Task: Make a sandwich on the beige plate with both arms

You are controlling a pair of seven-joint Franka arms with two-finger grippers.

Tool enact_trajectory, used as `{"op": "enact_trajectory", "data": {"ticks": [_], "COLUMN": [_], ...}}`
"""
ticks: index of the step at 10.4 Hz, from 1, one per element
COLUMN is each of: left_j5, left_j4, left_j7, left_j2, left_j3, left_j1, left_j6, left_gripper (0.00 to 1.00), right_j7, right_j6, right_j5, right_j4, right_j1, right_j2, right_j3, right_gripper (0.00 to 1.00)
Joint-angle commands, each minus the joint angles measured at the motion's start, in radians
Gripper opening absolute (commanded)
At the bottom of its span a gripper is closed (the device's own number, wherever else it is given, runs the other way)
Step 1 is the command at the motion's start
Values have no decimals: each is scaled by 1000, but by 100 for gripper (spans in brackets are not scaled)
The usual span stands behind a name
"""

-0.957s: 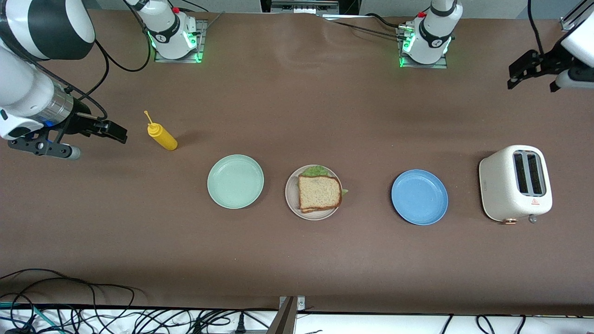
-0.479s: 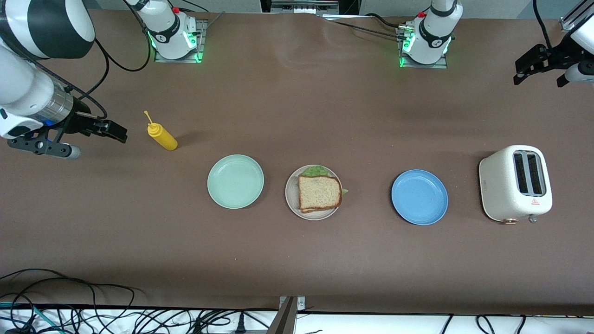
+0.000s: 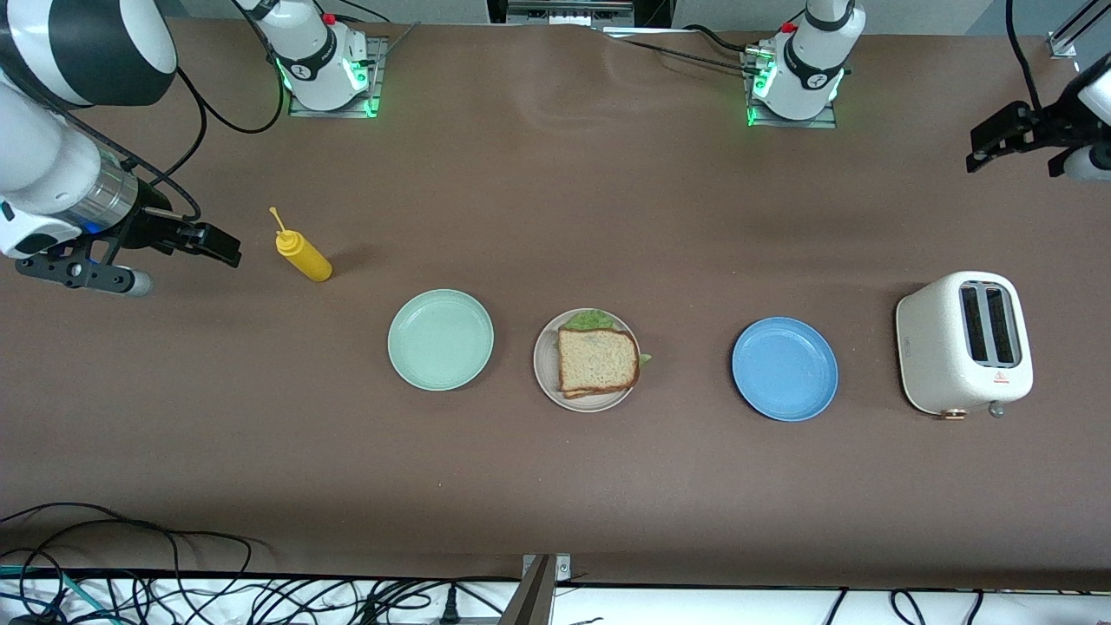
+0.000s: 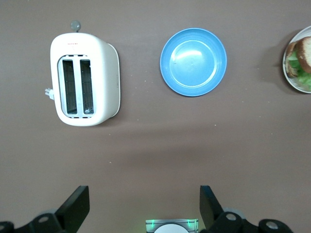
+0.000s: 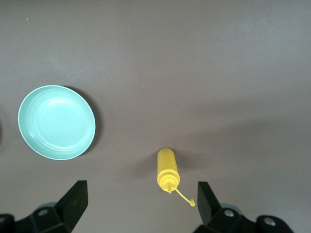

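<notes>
Seen from the front view, the sandwich [image 3: 598,361] lies flat on the beige plate [image 3: 546,360], square rather than long, its top slice face up and the lettuce [image 3: 590,319] ruffling out past the edge farther from the camera. The plate sits between a green plate [image 3: 440,339] and a blue plate [image 3: 785,369], well apart from both grippers. At its end of the table the right gripper [image 3: 213,244] hangs beside a yellow bottle [image 3: 302,253], fingers spread and empty; the left gripper [image 3: 998,143] hangs over bare table at the other end, farther from the camera than the toaster [image 3: 963,344].

Next, the left wrist view — the left gripper's fingers [image 4: 77,204] stand wide apart with nothing between them. Toaster [image 4: 85,79] and blue plate [image 4: 193,61] lie on the table out past the fingertips, the sandwich [image 4: 300,58] just showing at the frame's edge.

Last, the right wrist view — the right gripper's fingers [image 5: 75,199] gape wide, holding nothing. The bottle [image 5: 168,171] lies between and just ahead of the fingertips, spout [image 5: 185,198] pointing back toward them; the green plate [image 5: 57,122] sits ahead of one finger.
</notes>
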Motion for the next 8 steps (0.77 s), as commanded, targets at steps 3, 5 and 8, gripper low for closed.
{"op": "enact_trajectory", "data": {"ticks": [3,5,8], "left_j5": [17,17,16], "left_j4": [124,121,121], "left_j7": [2,0,0], "left_j2": [76,76,76], "left_j3": [7,6,4], "left_j1": [-6,-8,-9], "left_j6": [-44,-45,-56], "left_gripper": [100,100,100], "right_j7": [8,11,9], "right_j6": [-6,-3,-13], "right_j5": [19,36,37], "right_j4": [8,8,8], "right_j1": [7,7,4], "right_j2": [-20,-15,-15], "right_j3": [-11,-11,-12], "right_gripper": [100,100,100]}}
